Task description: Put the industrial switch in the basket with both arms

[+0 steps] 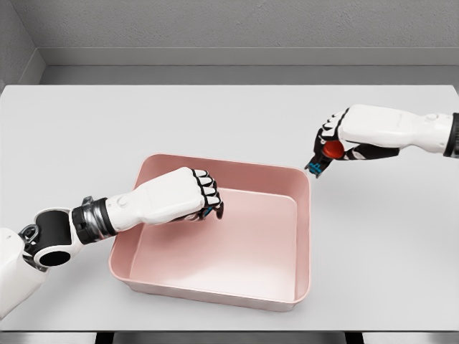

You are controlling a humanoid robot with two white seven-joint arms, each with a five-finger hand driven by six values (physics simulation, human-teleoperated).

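Nearest me, the white table (387,272) carries a pink basket (303,236), empty apart from my left hand (188,195), which hovers inside, fingers curled with something bluish barely showing. My right hand (343,140) grips the industrial switch (326,153), red button visible, just outside the basket's far right corner. Transfer step, I judge: next carry it over the rim and lower.

- A pale grey table (215,115) fills most of the view, its top smooth and evenly lit.
- Its far edge runs straight across, below a grey back wall (237,25).
- A lighter strip (244,57) lies along the foot of that wall.
- A second grey wall (14,43) meets it at the far left corner.
- Dark floor (229,337) shows under the near edge.
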